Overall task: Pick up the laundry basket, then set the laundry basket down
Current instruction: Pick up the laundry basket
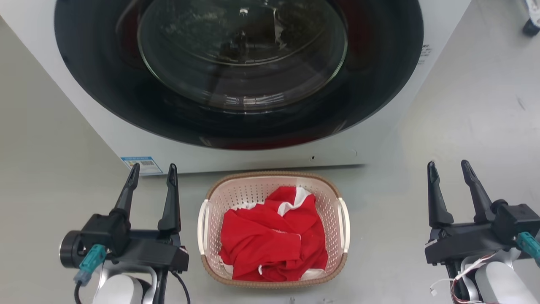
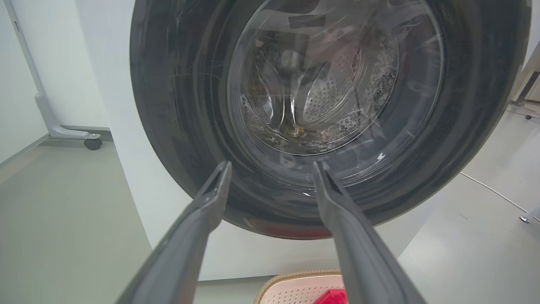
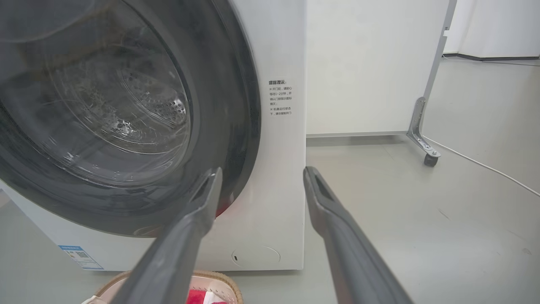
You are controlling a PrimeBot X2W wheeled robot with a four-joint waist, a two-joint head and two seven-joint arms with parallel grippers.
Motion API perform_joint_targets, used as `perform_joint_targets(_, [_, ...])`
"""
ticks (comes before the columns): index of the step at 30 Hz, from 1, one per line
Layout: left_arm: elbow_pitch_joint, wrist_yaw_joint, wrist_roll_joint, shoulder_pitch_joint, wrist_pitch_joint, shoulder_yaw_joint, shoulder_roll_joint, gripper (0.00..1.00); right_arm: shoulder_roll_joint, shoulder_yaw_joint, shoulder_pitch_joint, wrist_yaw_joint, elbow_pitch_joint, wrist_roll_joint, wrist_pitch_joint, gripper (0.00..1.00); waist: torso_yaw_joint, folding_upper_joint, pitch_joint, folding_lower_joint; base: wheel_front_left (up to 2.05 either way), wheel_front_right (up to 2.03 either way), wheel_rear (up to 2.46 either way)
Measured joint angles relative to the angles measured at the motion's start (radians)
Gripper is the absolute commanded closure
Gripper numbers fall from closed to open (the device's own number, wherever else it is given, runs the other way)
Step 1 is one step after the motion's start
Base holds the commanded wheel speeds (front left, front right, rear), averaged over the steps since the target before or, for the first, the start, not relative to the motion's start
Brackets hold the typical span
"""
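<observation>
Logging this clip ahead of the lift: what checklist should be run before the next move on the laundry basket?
1. Left hand open and empty: ok.
2. Right hand open and empty: ok.
3. Laundry basket upright on the floor, between both hands: ok.
4. White handles free of cloth: ok.
5. Red garment lying inside the rim: ok.
6. Clearance between basket and washing machine: ok.

Plastic laundry basket (image 1: 247, 192) w/ red cloth (image 1: 270, 240), glossy door (image 1: 242, 55)
</observation>
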Motion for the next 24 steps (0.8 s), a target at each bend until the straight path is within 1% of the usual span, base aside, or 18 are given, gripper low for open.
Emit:
perform_joint_targets(15, [0.009,-0.002,0.000,-0.124,0.000,0.008,-0.023,0.00,0.010,-0.005,-0.102,0.009,0.006,-0.007,0.000,0.00,0.000,0.0000,0.182,-0.0001,0.00,0.00,0.00])
perform_joint_targets(24, [0.048,-0.012,-0.015,-0.198,0.000,0.018,-0.028,0.00,0.017,-0.010,-0.163,0.017,0.026,-0.007,-0.003,0.00,0.003,0.0001,0.287,0.0000,0.00,0.00,0.00])
